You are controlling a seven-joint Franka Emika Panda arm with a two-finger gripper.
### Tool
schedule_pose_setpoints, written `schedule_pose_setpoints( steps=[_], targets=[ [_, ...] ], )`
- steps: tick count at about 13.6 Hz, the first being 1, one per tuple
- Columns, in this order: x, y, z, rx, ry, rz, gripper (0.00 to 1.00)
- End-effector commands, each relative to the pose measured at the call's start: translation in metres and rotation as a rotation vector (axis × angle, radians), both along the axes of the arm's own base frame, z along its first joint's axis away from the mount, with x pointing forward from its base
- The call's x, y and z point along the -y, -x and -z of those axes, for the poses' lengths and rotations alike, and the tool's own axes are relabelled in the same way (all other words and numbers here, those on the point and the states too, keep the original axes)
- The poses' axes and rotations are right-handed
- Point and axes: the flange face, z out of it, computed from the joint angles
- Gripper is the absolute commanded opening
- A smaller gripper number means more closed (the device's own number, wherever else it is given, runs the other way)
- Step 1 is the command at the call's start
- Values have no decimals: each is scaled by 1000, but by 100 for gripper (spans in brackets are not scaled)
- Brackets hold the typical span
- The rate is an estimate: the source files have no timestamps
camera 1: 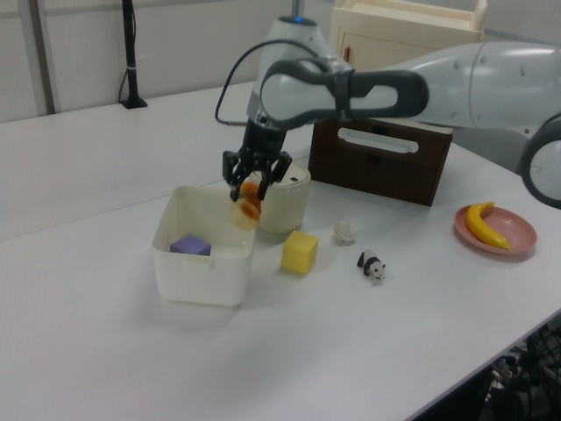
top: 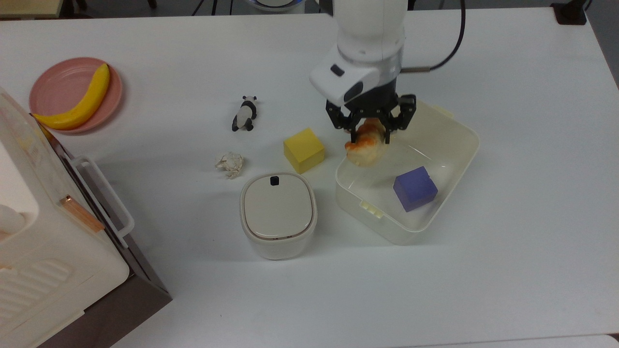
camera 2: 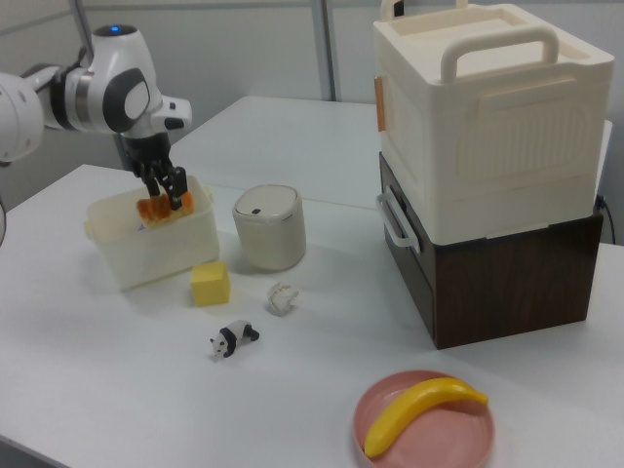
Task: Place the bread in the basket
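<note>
The gripper (top: pixel 371 129) has its fingers clamped on the bread (top: pixel 365 145), holding it in the air over the basket (top: pixel 449 145) rim; pickup done; lowering and release remain

We see a small pale-yellow bread (top: pixel 366 144) with orange-brown glazed bumps, tilted, held in the air over the rim of the basket (top: pixel 449 183). The basket, a cream-white rectangular tub, sits on the worktop (top: pixel 508 266).
</note>
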Motion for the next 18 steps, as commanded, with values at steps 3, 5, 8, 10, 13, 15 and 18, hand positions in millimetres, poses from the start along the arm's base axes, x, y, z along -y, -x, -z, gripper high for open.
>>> schedule_pose_setpoints(
  steps=[3, 5, 8, 10, 13, 15, 18],
  targets=[
    [-23, 1, 1, -7, 12, 82, 100],
    [-10, 3, -18, 4, 26, 59, 100],
    [23, 25, -41, -102, 106, -173, 100],
    [54, 37, -64, -119, 127, -228, 100],
    [110, 51, -75, -173, 160, -200, 100],
    [150, 56, -79, -181, 171, -175, 100],
    [178, 58, -88, -171, 174, -118, 100]
  ],
)
